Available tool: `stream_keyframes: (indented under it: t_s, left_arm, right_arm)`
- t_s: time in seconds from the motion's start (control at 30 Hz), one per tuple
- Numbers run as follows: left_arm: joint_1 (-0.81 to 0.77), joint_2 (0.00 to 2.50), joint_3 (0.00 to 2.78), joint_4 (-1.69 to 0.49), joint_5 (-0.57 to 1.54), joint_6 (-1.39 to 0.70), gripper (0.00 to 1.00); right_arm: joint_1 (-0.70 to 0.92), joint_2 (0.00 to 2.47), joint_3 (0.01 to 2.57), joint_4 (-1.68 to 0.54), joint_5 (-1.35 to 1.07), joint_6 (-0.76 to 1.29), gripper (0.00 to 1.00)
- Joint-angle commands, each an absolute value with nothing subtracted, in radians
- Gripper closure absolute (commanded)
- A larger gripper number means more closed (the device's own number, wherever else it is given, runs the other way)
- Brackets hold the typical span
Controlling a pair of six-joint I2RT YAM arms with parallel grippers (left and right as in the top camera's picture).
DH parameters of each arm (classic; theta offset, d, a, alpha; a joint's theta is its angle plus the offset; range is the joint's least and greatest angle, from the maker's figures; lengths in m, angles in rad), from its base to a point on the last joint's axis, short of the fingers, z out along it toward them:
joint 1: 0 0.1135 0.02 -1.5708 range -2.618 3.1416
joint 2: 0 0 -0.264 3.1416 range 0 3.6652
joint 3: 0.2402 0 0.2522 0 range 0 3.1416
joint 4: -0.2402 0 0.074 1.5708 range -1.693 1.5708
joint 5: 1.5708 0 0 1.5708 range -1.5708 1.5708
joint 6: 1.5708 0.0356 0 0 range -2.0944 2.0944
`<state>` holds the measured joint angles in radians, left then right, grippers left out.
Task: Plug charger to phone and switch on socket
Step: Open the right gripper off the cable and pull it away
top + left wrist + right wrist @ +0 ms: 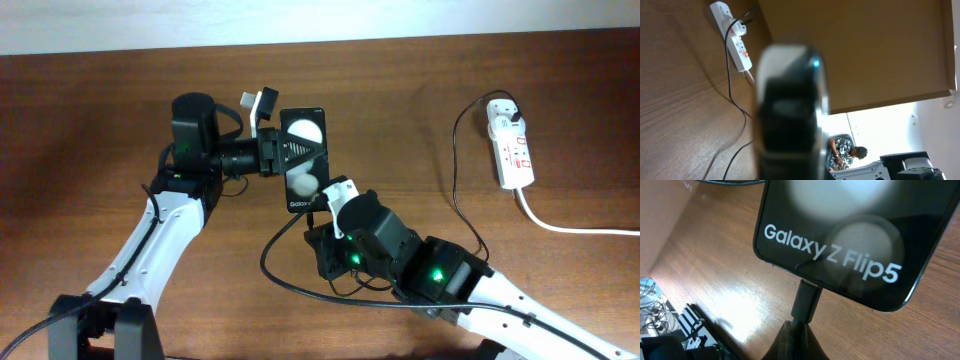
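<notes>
Left tool (300, 152) and right tool (325, 198) both clamped, arms angled inward.

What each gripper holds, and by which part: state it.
Left gripper grips the phone across one long edge, upper half. Right gripper pinches the charger at its connector, at the phone's bottom edge.

Overhead looks down; R wrist v. close on phone (850, 235), also in overhead.

You get even, bright light overhead. Your left wrist view has a blurred dark mass, probably the phone (789, 110), filling the middle; glare washes part of the table (735, 300) in your right wrist view.
</notes>
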<state>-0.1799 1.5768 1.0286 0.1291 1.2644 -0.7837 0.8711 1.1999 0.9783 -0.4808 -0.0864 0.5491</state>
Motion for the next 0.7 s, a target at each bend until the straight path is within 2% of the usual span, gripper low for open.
stream_keyframes:
  t_s: [0.0,0.07,0.23,0.33,0.6,0.67]
  left_arm:
    - [-0.215,1.563,1.015,0.111,1.426,-0.745,1.0]
    - [-0.215,1.563,1.015,0.111,1.425,-0.726,1.0]
    - [-0.215,1.563,1.015,0.111,1.358,-0.685,1.0]
    - [-0.215,1.563,1.015,0.11,1.275,-0.679,1.0]
    - [-0.34,1.566,1.015,0.051,0.892,-0.627,1.0]
    - [-0.365,1.588,1.015,0.051,0.828,-0.62,1.0]
  right_arm:
    - [0.85,1.19,1.022,-0.406,0.057,0.54,0.96]
    - [0.85,1.186,1.027,-0.432,0.057,0.54,0.92]
    - [0.85,1.15,1.029,-0.592,0.057,0.54,0.61]
    - [0.85,1.088,1.029,-0.683,0.057,0.54,0.51]
    - [0.85,0.744,1.058,-1.017,0.057,0.54,0.18]
    - [0.85,0.653,1.058,-1.068,0.057,0.54,0.14]
